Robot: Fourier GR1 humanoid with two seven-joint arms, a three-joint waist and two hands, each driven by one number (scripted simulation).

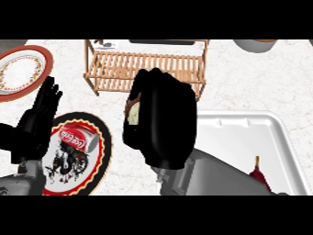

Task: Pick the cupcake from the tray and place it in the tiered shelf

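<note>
1. Head view is showing the right hand (pixel 160 120) above the counter (pixel 254 87), between the white tray (pixel 281 137) and the tiered shelf (pixel 145 64). Its fingers are curling around the cupcake (pixel 134 112), so only a pale part is peeking out at the hand's left side.
2. The hand is holding the cupcake just in front of the wooden shelf, probably because it is carrying it there for placing.
3. The left hand (pixel 30 126) is resting open, fingers up, at the left, partly over a round plate with a red rim (pixel 94 151).
4. Another plate (pixel 16 71) is lying at the far left, apart from the work.
5. A dark red thing (pixel 259 174) is lying on the tray; I cannot tell what it is.
</note>
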